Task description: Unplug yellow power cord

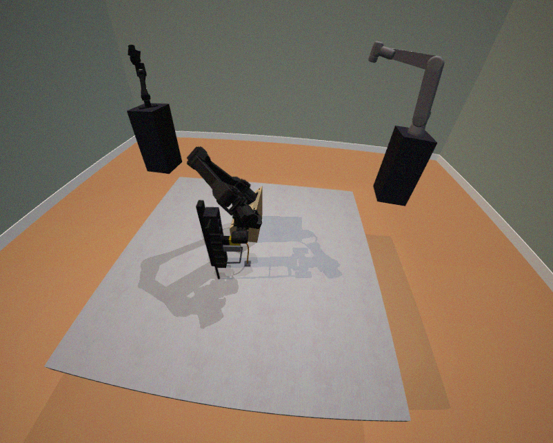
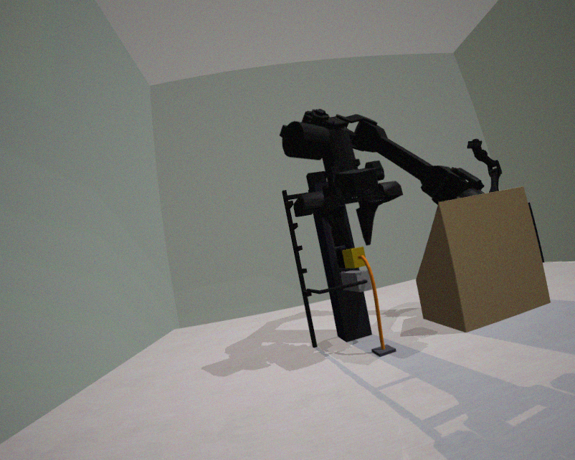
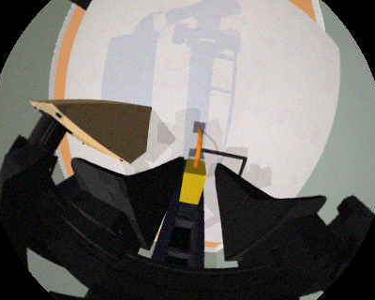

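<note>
The gripper is hanging nose-down over the power strip with its fingers partly spread and gripping nothing. In the wrist view the two dark fingers are flanking the yellow plug, one at its 9 o'clock and one at its 3 o'clock, and a gap is showing on each side. In the exterior view one fingertip is pointing down from about 1 o'clock of the plug and stopping just short of it; the other finger is hiding behind the strip there. The plug is sitting in the strip's face, roughly halfway up the tall, slightly leaning black bar, directly above a grey plug at its 6 o'clock. The orange-yellow cord is arching out of the plug's front and dropping toward 5 o'clock to a small dark pad lying on the pale mat. A thin black rack is standing at the strip's 9 o'clock, with a rod crossing from it to the strip near the grey plug. A tan wedge-shaped block is resting on the mat at the strip's 3 o'clock, apart from it, and the arm is reaching over from behind that block.
</note>
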Tool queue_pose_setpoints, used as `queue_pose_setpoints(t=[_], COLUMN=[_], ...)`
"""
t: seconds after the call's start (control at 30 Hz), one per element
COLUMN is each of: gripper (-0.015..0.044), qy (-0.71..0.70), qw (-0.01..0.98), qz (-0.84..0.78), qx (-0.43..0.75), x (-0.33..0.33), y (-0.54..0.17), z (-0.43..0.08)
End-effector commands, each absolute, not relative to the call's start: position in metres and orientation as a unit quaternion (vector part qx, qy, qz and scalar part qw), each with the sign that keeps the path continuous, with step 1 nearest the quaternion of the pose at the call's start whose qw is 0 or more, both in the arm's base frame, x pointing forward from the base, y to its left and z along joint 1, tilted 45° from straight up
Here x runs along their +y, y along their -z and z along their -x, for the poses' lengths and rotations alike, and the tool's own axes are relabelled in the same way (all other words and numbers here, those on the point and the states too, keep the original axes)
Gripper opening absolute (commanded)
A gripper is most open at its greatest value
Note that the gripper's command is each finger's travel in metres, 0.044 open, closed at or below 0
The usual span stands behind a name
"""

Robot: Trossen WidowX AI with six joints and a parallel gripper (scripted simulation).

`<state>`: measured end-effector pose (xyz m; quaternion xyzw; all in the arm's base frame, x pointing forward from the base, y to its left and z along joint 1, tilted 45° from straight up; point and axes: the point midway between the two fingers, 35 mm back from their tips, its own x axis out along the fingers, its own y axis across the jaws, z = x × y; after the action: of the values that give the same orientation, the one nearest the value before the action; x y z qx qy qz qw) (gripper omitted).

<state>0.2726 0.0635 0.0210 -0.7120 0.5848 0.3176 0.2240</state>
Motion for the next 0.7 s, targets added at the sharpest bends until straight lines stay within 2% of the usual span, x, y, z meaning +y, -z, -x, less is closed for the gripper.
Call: queue_pose_setpoints(t=[0.0, 0.67], gripper=[0.0160, 0.0160], qy=[-0.317, -0.316], qw=[0.224, 0.223], qz=[0.712, 0.712], qx=[0.585, 0.585], x=[0.057, 0.042], y=[-0.027, -0.036], z=[-0.273, -0.276])
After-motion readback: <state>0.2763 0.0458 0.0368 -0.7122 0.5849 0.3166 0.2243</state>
